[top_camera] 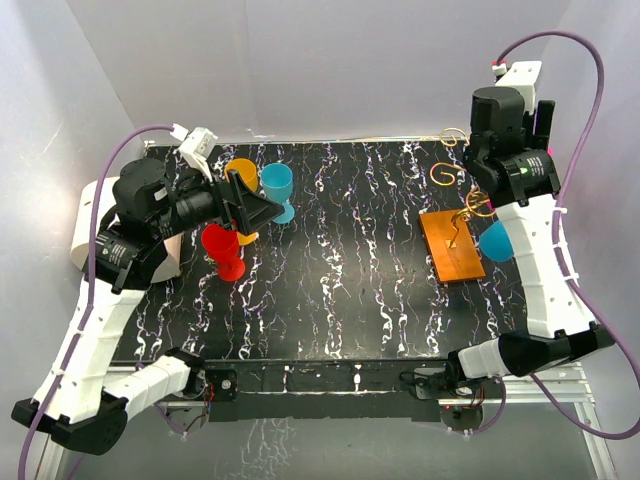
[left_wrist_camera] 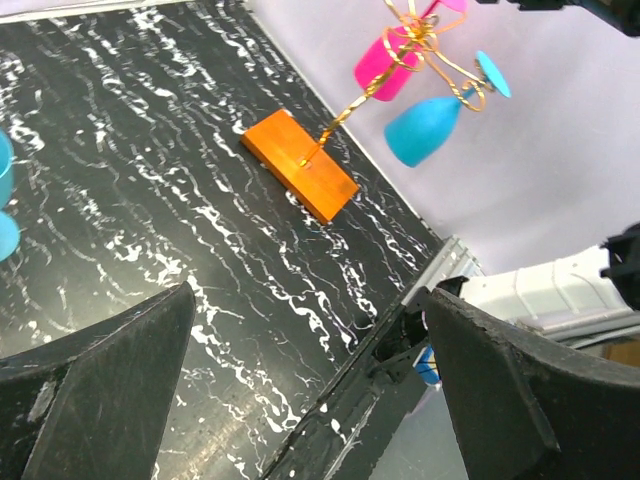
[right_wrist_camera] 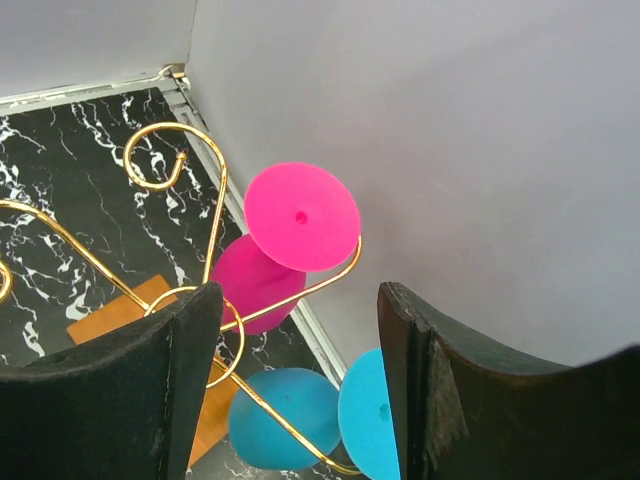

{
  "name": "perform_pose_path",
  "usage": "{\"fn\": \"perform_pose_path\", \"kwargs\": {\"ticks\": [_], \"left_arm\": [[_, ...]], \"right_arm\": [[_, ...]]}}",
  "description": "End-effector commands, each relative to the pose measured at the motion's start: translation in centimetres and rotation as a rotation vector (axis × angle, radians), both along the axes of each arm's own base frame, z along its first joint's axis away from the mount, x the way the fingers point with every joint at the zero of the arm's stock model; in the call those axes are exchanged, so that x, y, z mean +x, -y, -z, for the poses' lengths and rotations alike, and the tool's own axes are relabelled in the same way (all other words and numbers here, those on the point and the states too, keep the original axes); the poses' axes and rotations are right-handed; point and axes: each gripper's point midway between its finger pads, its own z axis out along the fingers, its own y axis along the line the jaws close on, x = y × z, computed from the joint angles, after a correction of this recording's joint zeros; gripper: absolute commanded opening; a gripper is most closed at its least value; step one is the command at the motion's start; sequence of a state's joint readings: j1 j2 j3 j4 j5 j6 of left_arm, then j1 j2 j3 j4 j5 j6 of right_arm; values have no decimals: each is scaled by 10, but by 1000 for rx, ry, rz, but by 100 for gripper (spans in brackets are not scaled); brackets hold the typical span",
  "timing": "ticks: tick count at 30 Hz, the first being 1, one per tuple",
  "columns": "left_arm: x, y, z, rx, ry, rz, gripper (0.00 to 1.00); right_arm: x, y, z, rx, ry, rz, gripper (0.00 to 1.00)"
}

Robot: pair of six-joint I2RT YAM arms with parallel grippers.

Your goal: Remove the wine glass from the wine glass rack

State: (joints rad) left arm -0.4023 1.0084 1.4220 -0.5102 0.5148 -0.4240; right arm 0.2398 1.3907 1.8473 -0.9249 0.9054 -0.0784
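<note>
Right wrist, pink wine glass [right_wrist_camera: 300,215] foot-up on rack [right_wrist_camera: 115,312], axis tilted, right tool [right_wrist_camera: 300,295] open, left tool [left_wrist_camera: 308,300] open

My fingers [right_wrist_camera: 100,400] are black; the wine glass rack [top_camera: 452,248] is gold and orange, the pink wine glass [right_wrist_camera: 300,215] and blue wine glass [right_wrist_camera: 280,415] plain, the table [left_wrist_camera: 150,150] white-veined black.

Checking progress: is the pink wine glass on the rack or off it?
On the wine glass rack: the pink wine glass hangs upside down, its foot caught in a gold wire hook.
</note>
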Motion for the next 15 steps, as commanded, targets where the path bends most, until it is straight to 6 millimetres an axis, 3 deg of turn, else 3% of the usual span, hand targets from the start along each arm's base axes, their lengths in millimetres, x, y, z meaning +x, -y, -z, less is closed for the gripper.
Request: {"fn": "perform_pose_path", "kwargs": {"ticks": [1, 6, 10, 15], "left_arm": [[-11, 13, -15, -52, 78, 120, 99], [7, 14, 14, 10, 78, 75, 99], [19, 19, 35, 60, 58, 59, 99], [28, 24, 47, 97, 47, 53, 99]], "right_arm": [[2, 5, -10, -24, -22, -14, 61], [17, 15, -8, -79, -75, 16, 61], [19, 18, -1, -111, -121, 30, 59], [17, 26, 13, -172, -189, 58, 56]]}}
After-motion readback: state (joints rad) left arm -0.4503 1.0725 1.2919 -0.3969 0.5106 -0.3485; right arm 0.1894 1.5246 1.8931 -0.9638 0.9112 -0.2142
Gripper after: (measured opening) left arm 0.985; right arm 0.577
